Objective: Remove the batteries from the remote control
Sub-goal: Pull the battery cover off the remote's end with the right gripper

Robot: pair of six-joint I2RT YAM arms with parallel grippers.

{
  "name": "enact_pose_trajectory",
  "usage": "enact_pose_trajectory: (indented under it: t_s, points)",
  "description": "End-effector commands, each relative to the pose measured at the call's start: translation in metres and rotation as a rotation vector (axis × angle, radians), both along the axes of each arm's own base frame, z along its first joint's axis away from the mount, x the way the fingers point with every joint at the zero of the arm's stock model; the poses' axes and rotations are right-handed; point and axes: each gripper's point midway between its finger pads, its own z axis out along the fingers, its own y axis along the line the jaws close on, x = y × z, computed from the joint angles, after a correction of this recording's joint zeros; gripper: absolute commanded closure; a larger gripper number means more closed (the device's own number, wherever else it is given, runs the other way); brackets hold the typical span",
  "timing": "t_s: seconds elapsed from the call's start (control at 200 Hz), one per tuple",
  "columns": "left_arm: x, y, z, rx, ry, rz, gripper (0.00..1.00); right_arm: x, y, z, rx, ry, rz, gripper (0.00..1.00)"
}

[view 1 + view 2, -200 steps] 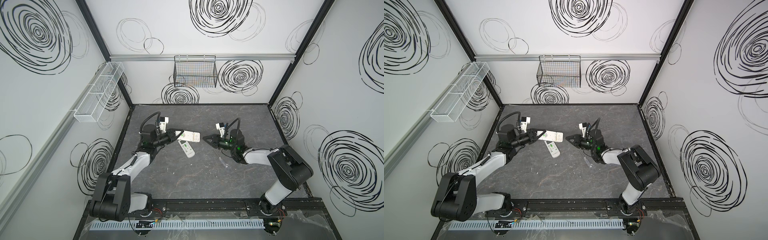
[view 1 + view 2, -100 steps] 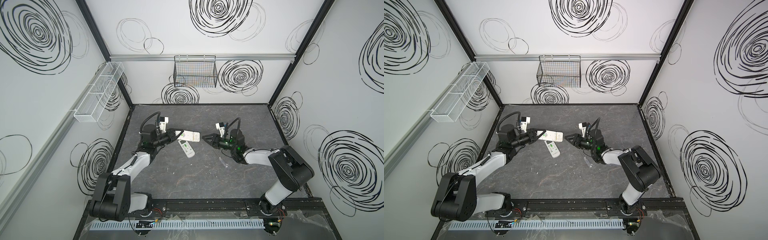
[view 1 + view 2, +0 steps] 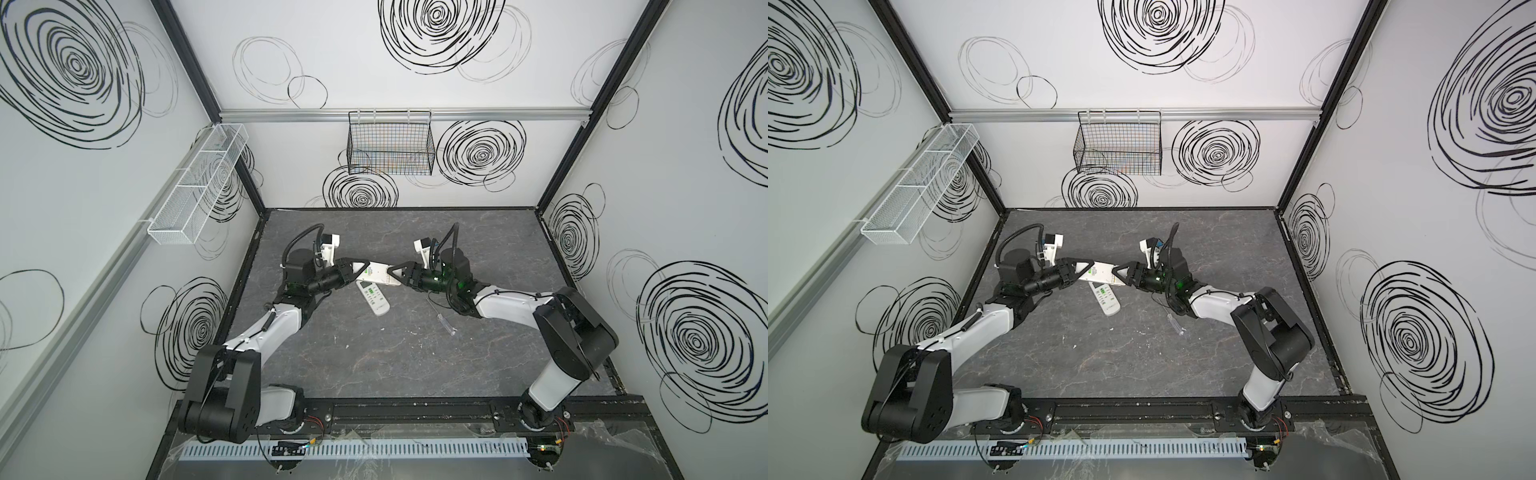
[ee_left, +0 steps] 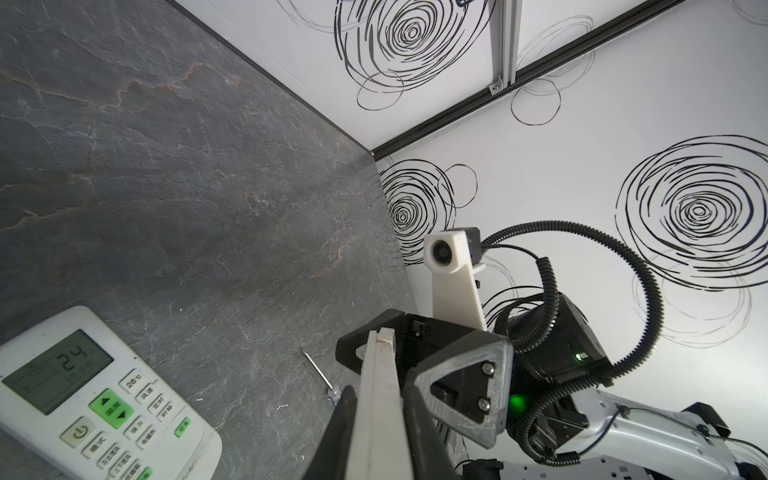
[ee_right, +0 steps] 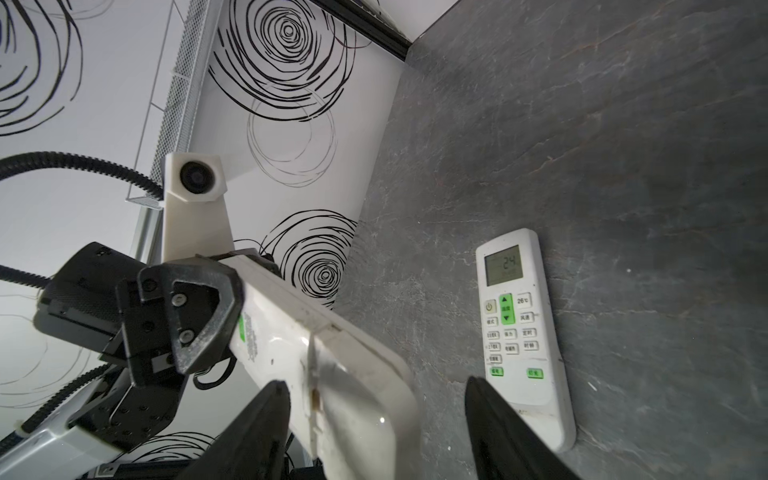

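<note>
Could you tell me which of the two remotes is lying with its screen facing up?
The remote flat on the table, buttons up, nearer the front. The other remote is clamped in the left gripper, off the table.

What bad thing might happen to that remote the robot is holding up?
The left end effector pinches the held remote by one end only, and the right end effector is open around the other end, so it might tip or slip out. It could then hit the second remote lying nearby on the table.
</note>
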Motion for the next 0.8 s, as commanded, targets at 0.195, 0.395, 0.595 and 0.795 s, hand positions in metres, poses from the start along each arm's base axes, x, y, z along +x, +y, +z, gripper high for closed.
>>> enact_pose_trajectory:
  t_s: [0.195, 0.395, 0.595, 0.795]
  points:
    - [0.001, -0.003, 0.017, -0.005, -0.074, -0.016, 1.00, 0.007, -0.006, -0.035, -0.130, 0.033, -0.045, 0.42]
    - [0.001, -0.002, 0.016, -0.001, -0.074, -0.012, 1.00, 0.008, -0.022, -0.038, -0.124, 0.036, -0.074, 0.49]
    - [0.002, -0.002, 0.014, 0.002, -0.071, -0.009, 1.00, 0.008, -0.030, -0.029, -0.092, 0.020, -0.081, 0.51]
    - [0.003, 0.000, 0.013, 0.004, -0.067, -0.004, 1.00, 0.009, -0.040, -0.022, -0.055, 0.015, -0.088, 0.60]
